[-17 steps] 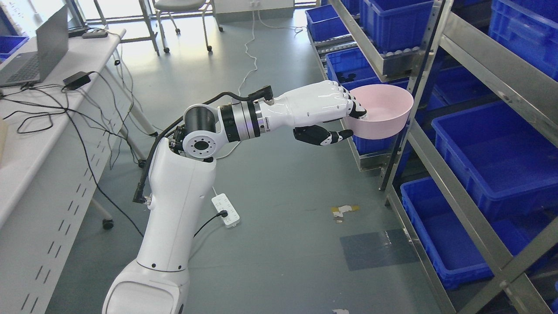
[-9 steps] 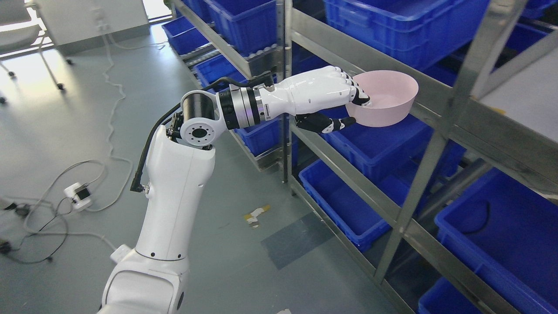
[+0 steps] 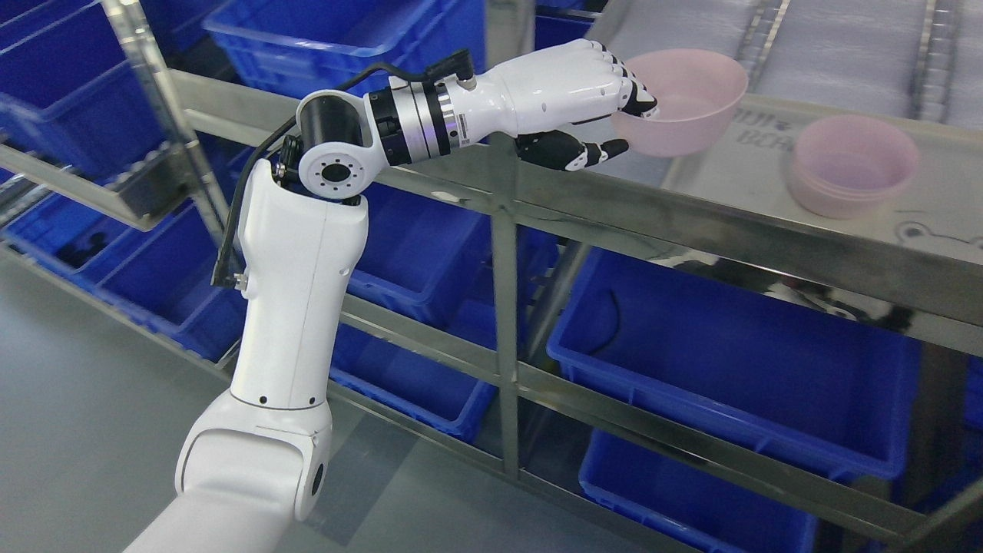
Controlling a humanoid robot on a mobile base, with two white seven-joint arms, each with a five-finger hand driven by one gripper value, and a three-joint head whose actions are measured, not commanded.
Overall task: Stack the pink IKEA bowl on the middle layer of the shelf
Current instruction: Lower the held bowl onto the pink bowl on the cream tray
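Steel shelf point(image 3: 737, 223) rails fill the view, blue bins point(image 3: 722, 361) below. Left robot hand point(image 3: 614, 107) pinches the pink bowl's point(image 3: 687, 100) near rim, above the shelf, left of the pink stack point(image 3: 852, 165). That one-sided rim pinch could let it tilt, landing askew.

Blue bins point(image 3: 737, 361) fill lower rack levels; more blue bins point(image 3: 338, 38) upper left; grey floor point(image 3: 84, 399) below.

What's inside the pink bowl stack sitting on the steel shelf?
The stacked pink plastic bowls on the steel shelf look empty: only the top bowl's bare pink interior shows. Anything between the nested bowls is hidden.
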